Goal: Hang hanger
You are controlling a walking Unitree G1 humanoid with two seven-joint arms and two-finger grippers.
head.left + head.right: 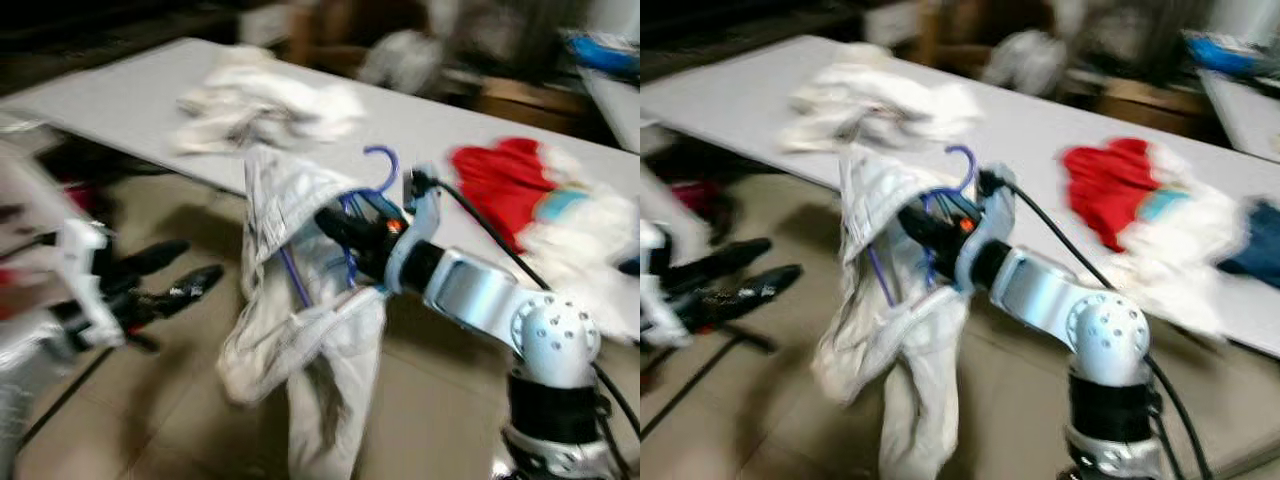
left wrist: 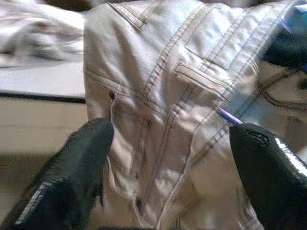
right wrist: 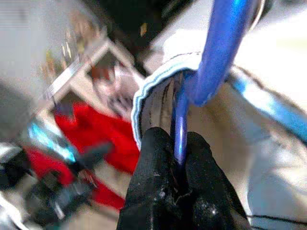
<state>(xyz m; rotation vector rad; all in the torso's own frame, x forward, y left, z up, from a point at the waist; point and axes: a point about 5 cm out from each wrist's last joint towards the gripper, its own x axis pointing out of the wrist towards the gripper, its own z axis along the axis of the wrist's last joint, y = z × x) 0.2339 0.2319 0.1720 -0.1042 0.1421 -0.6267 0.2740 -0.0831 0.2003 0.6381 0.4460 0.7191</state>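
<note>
Beside table point(image 1: 120, 100) your right gripper point(image 3: 176, 158) has fingers clamped on hanger point(image 1: 382, 165) w/ pants point(image 1: 300, 340); left gripper point(image 2: 168, 158) fingers wide apart, holding nothing.

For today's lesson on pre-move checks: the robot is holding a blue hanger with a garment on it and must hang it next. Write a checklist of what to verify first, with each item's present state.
1. Right gripper shut on the blue hanger: ok, fingers pinch its wire.
2. Pale garment on the hanger: ok, it drapes below, off the floor.
3. Hanger hook free: ok, the hook stands clear above the cloth.
4. Left gripper clear of the load: ok, open, pointing at the garment, not touching.
5. Rail or rod to hang on: cannot tell, none seen; only the white table with clothes.
6. Steady view: not ok, head views are blurred.
</note>
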